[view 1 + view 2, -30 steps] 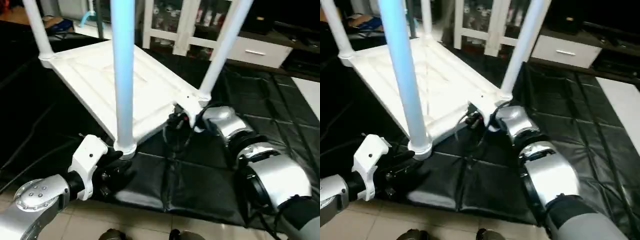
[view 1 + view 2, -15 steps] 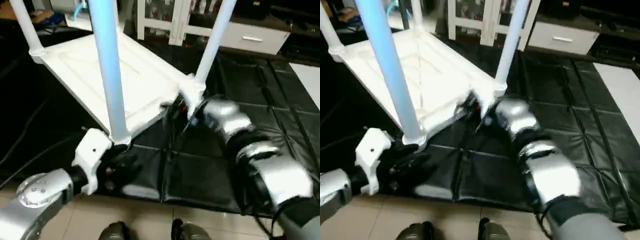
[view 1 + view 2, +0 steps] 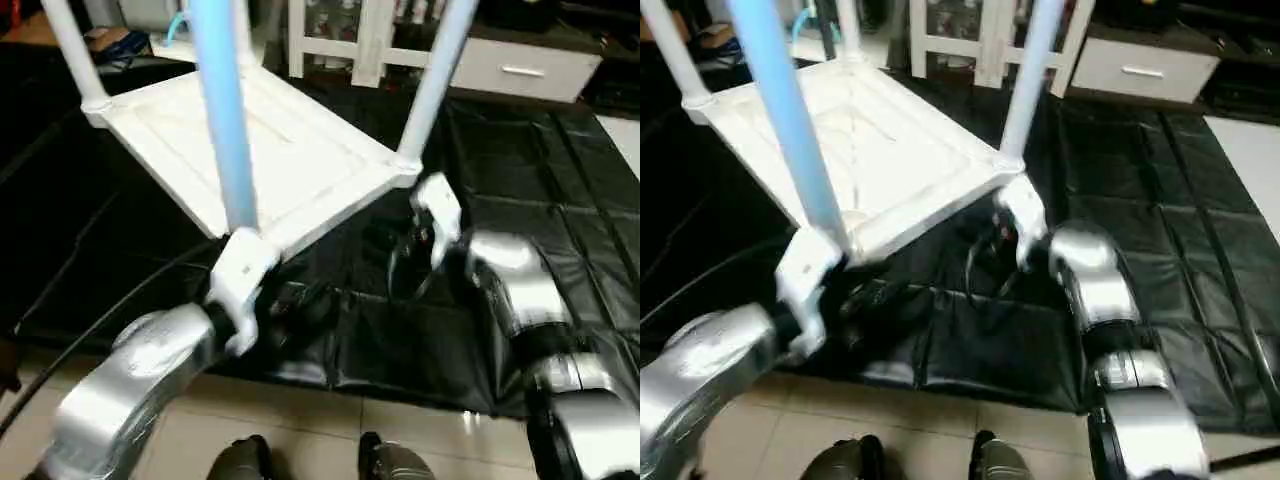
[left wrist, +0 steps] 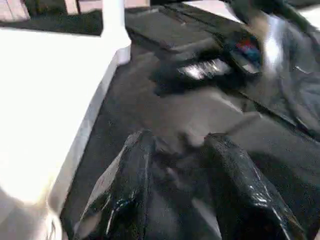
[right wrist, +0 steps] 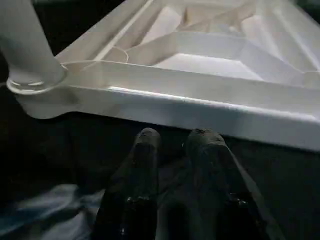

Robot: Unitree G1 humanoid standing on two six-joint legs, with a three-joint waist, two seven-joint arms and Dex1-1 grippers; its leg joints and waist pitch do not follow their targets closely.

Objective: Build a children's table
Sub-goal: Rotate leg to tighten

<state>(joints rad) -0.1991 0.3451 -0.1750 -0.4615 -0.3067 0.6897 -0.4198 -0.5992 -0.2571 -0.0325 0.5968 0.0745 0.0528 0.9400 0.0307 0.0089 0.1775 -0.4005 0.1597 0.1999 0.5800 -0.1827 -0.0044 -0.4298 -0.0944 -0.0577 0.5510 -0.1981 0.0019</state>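
Note:
The children's table stands upside down on a black mat (image 3: 520, 150), with the white tabletop (image 3: 290, 160) flat and its legs pointing up. The near leg (image 3: 225, 120), the right leg (image 3: 430, 90) and the far left leg (image 3: 75, 55) sit in corner sockets. My left gripper (image 4: 181, 140) is low over the mat just beside the near corner, open and empty. My right gripper (image 5: 175, 136) hovers a short way in front of the tabletop's edge (image 5: 200, 107) near the right leg's socket (image 5: 35, 82), its fingers slightly apart and touching nothing.
White cabinets (image 3: 370, 40) and a drawer unit (image 3: 520, 70) stand behind the mat. Tiled floor (image 3: 330, 430) lies in front of it, with my feet (image 3: 240, 460) at the bottom edge. A black cable (image 3: 100, 320) crosses the mat at the left.
My right gripper has risen and shifted a little near the tabletop's right corner. My left gripper has moved closer to the near socket. The camera has shifted.

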